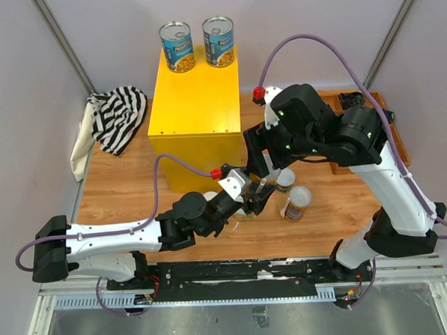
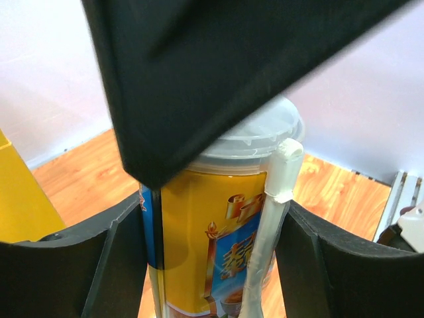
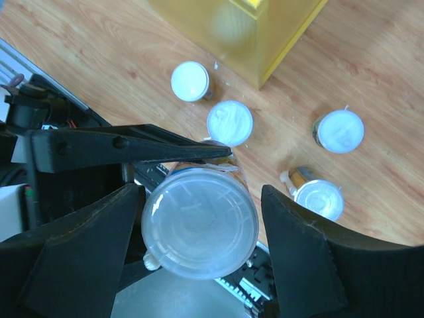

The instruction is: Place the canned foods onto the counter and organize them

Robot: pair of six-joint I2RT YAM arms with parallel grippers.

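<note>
A tall yellow-and-blue can (image 2: pixel 199 232) with a clear white plastic lid (image 3: pixel 199 228) and a white spoon taped to its side stands upright between both grippers. My left gripper (image 2: pixel 211 281) is shut on its body, one finger on each side. From above, my right gripper (image 3: pixel 201 199) straddles the lid and is open, with a gap at its right finger. In the top view both grippers (image 1: pixel 248 202) (image 1: pixel 263 186) meet in front of the counter (image 1: pixel 197 101), a yellow box. Two blue-labelled cans (image 1: pixel 177 46) (image 1: pixel 219 41) stand at its far edge.
Several white-lidded cans stand on the wooden table around the grippers (image 3: pixel 190 81) (image 3: pixel 230 122) (image 3: pixel 338 130) (image 3: pixel 318 199). A striped cloth (image 1: pixel 116 117) lies left of the counter. A brown wooden tray (image 1: pixel 392 128) sits at the right, mostly behind my right arm.
</note>
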